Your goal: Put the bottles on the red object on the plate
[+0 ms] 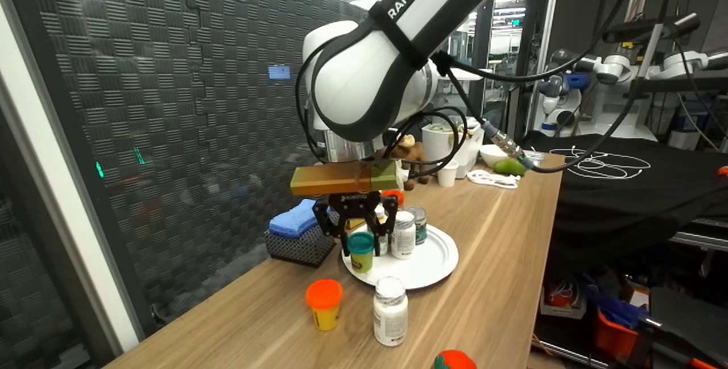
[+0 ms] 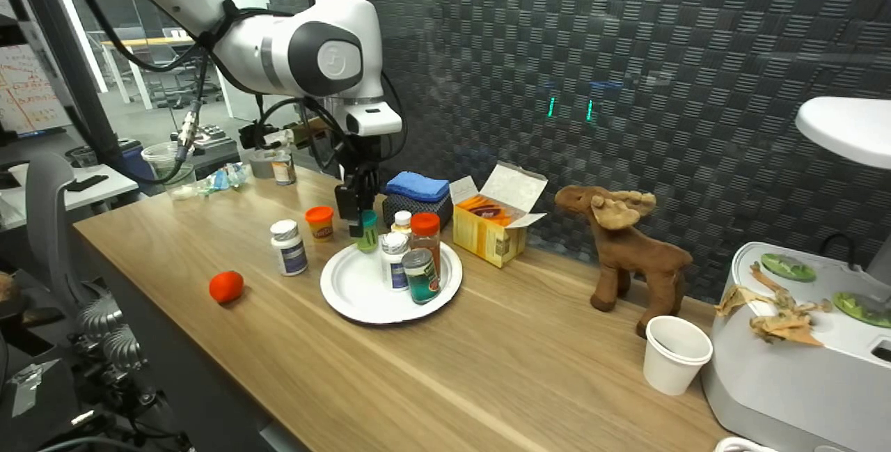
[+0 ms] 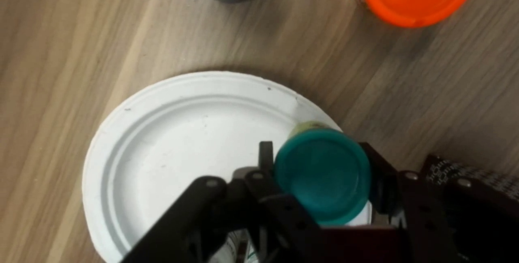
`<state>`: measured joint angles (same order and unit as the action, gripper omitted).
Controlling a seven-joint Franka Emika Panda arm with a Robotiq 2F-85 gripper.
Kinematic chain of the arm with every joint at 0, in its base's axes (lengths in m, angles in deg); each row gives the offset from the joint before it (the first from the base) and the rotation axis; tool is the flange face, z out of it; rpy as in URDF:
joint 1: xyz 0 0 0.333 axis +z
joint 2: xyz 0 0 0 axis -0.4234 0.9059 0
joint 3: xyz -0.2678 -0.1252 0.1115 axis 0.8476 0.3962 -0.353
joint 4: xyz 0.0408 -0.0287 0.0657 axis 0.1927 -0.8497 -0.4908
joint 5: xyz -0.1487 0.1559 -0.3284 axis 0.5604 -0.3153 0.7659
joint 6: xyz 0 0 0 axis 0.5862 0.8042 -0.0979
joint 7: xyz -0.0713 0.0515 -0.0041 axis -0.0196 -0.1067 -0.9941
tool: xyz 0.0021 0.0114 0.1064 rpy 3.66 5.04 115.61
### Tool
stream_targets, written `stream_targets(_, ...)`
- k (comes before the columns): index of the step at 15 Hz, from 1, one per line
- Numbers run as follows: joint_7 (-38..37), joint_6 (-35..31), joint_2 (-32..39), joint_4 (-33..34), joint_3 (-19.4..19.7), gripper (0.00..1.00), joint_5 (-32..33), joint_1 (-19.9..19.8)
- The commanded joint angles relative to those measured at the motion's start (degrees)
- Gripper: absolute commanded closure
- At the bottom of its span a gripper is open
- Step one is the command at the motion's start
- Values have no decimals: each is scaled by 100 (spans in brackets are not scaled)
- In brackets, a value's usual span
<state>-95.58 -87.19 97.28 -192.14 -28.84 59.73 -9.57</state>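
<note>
My gripper (image 1: 361, 248) is around the teal lid of a green tub (image 3: 322, 174), with both fingers against it. The tub is upright over the rim of the white plate (image 2: 355, 299); I cannot tell whether its base touches. On the plate stand a white bottle (image 2: 395, 267), a red-capped bottle (image 2: 426, 229), a green jar (image 2: 421, 278) and a small white-capped bottle (image 2: 401, 221). Another white bottle (image 1: 391, 315) stands on the table in front, beside an orange-lidded yellow tub (image 1: 325, 306). A red tomato (image 2: 226, 287) lies near the table edge.
A dark basket with a blue cloth (image 2: 418, 187) stands close beside the gripper, by the wall. Next to it is an open yellow box (image 2: 489, 236). A brown toy moose (image 2: 633, 257), paper cups (image 2: 674, 358) and a grey-white appliance (image 2: 786, 361) stand further along.
</note>
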Motion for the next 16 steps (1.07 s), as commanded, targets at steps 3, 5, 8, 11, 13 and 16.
stream_targets(3, -297, -186, -307, -391, 16, 73, 106, -97)
stream_targets(5, -436, -125, -303, -400, 52, 73, 134, -101)
stream_targets(8, -480, -47, -233, -348, 50, 73, 143, -140)
stream_targets(11, -444, -7, -178, -311, 25, 73, 122, -177)
stream_targets(13, -389, 36, -142, -273, 3, 23, 110, -187)
stream_targets(16, -415, -3, -165, -300, -8, 9, 146, -147)
